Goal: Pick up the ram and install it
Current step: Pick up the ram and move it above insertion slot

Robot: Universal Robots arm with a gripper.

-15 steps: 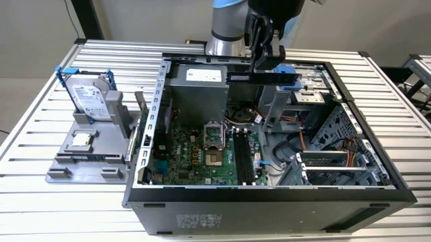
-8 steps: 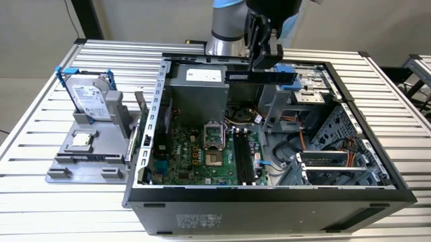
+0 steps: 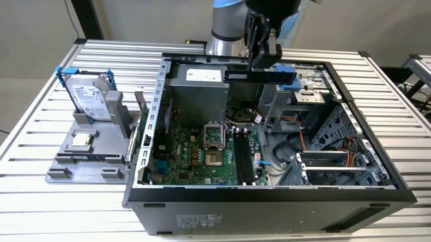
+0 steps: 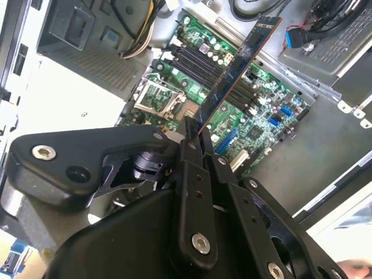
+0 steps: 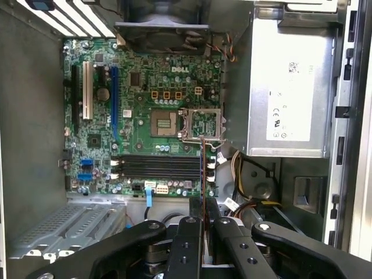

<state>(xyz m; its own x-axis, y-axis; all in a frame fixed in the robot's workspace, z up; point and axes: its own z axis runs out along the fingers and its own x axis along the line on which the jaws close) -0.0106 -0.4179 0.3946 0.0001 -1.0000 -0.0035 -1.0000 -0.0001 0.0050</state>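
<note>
Above the open computer case [image 3: 269, 201], the hand [image 3: 261, 65] is pressing its fingers together on the ram [image 3: 246, 76]. The ram is hanging level in the air near the case's far wall, well clear of the board below. In both wrist views the dark stick is running out from between the black fingers [image 4: 192, 174] over the green motherboard [image 5: 133, 116]. The motherboard's long black slots [image 5: 157, 165] are lying beside the square processor socket [image 5: 164, 123]. Outside the case, toward the worktop's [image 3: 40, 126] edge at the exterior view's left, a grey holder [image 3: 67, 166] is carrying several things. One is an upright hard drive [image 3: 88, 98] in a blue frame, and another is a small square silver chip [image 3: 82, 140].
</note>
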